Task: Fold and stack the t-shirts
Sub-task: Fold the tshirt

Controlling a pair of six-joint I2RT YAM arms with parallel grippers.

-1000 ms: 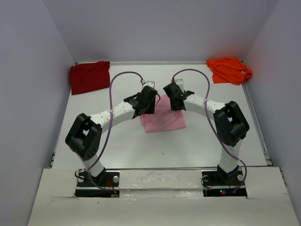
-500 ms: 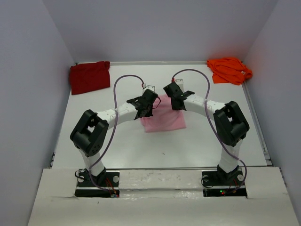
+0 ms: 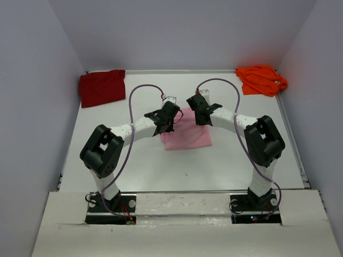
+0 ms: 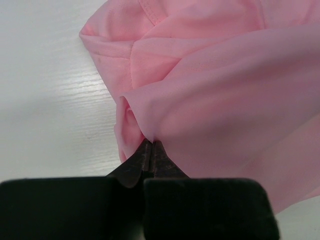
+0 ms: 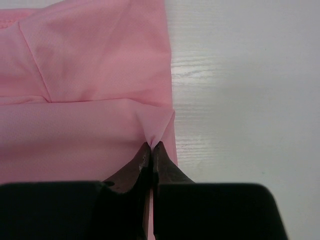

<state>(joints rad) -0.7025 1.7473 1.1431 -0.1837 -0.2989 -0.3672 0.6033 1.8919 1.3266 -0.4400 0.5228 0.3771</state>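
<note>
Top: shows pink shirt [image 3: 187, 138] in the middle of the worktop [image 3: 161, 166], red shirt [image 3: 102, 87] back left, orange shirt [image 3: 261, 79] back right. Shows left gripper [image 3: 167, 124] and right gripper [image 3: 202, 119] at the pink shirt's side edges.
Left wrist: closed tight, pinching a pink fold.
Right wrist: closed tight too, pinching a pink edge beside bare worktop.

Both arms are bent inward. The left gripper [image 4: 151, 145] and right gripper [image 5: 151, 146] are pinched tight on the pink t-shirt [image 3: 188, 138].
</note>
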